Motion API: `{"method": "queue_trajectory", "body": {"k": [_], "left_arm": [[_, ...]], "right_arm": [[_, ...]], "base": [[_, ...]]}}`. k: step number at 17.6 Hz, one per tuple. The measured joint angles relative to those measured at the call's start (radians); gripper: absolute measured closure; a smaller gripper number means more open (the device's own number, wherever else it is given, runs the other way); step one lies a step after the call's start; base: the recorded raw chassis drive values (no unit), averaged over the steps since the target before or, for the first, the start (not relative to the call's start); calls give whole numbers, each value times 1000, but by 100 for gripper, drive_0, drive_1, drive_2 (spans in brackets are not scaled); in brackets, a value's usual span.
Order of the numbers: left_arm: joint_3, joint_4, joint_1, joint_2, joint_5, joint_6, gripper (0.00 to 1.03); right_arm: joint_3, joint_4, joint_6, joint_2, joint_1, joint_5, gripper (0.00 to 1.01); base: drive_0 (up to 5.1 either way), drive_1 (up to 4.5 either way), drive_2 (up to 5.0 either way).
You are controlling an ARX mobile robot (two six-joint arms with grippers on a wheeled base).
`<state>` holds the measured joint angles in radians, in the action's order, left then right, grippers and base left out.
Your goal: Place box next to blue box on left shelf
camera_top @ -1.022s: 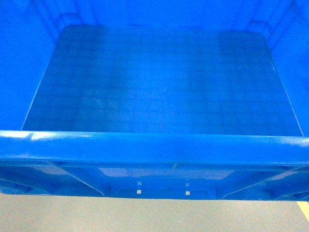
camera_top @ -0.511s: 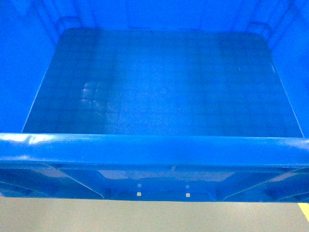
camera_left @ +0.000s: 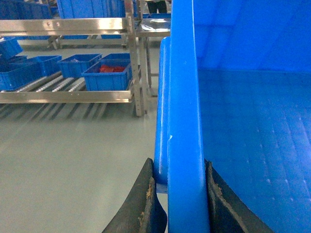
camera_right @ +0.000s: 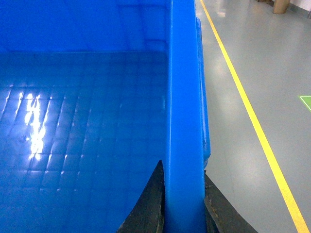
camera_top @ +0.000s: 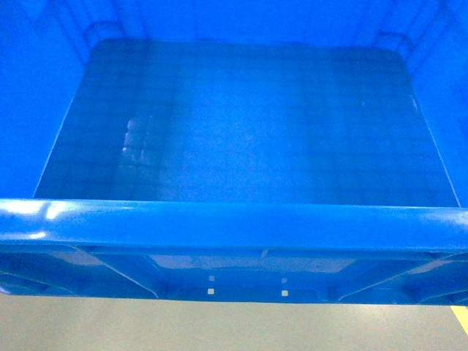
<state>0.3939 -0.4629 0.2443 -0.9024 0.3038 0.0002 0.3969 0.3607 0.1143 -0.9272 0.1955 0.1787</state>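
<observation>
Head view: the large bright-blue plastic crate (camera_top: 234,227) fills the frame, held clear of the grey floor (camera_top: 219,325), empty inside.

Left wrist view: the left gripper (camera_left: 177,194) clamps the crate's left rim; a metal roller shelf (camera_left: 68,92) bearing small blue bins (camera_left: 109,75) lies ahead-left.

Right wrist view: the right gripper (camera_right: 182,204) pinches the right rim; a yellow floor line (camera_right: 252,116) runs outside it.

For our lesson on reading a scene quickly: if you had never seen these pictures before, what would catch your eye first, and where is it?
The big bright-blue crate fills nearly the whole head view, its empty floor gleaming. Each wrist view shows dark gripper fingers clamped over a side rim: the left gripper on one, the right gripper on the other. Beyond the left rim, a metal roller shelf carries smaller blue bins; a yellow floor line runs past the right.
</observation>
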Motion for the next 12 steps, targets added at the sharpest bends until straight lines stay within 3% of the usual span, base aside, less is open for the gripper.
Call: {"method": "queue_trajectory", "body": {"k": [12], "left_arm": [[0, 4, 0, 0, 0, 0, 85]], "right_arm": [[0, -5, 0, -1, 0, 0, 92]], "base": [[7, 427, -412]]}}
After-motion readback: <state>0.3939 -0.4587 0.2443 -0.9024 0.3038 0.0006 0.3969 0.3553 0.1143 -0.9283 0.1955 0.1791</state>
